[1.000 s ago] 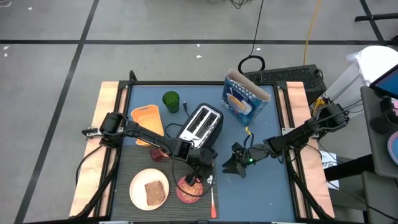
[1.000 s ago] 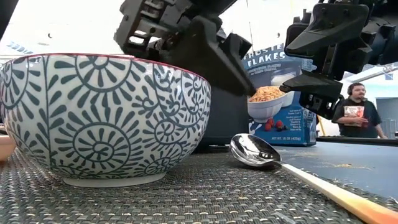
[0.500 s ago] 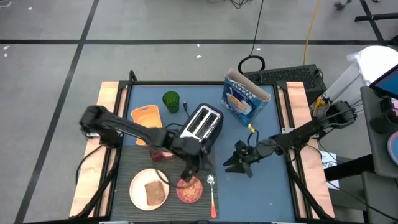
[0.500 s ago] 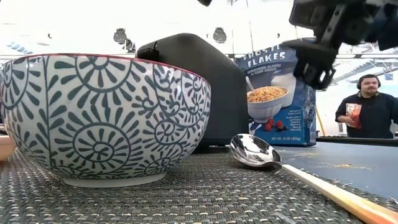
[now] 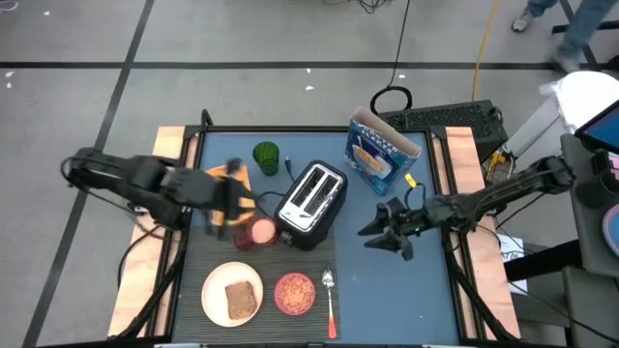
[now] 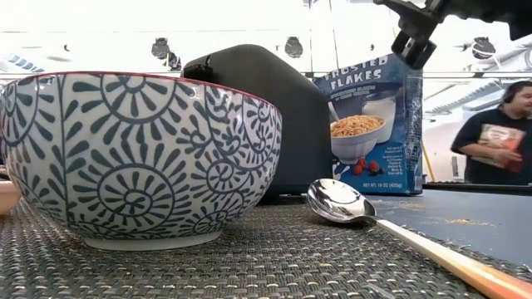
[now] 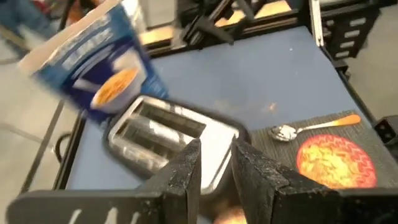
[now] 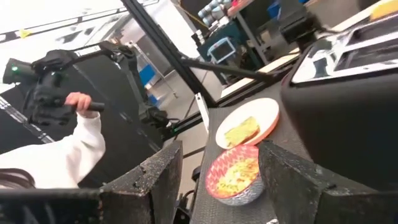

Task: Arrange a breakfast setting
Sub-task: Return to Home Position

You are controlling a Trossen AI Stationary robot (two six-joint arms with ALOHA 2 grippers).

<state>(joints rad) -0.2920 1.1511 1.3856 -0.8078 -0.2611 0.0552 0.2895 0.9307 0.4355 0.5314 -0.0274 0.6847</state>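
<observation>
The bowl (image 6: 141,158) is glossy glazed ceramic on a coarse woven mat (image 6: 249,266). The spoon (image 6: 339,202) has a mirror-polished metal head and a smooth handle, probably plastic. The toaster (image 5: 311,198) is brushed metal above matt black sides. The cereal box (image 6: 374,124) is printed card. The desk (image 5: 416,290) is matt blue.

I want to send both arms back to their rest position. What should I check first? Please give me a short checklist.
1. Left pincer holds nothing: ok, it is open.
2. Right pincer holds nothing: ok, it is open.
3. Toast lies on the plate: ok.
4. Bowl with cereal stands beside the plate on the mat: ok.
5. Spoon lies on the bowl's other side, apart from it: ok.
6. Both pincers are off the mat: ok.
</observation>
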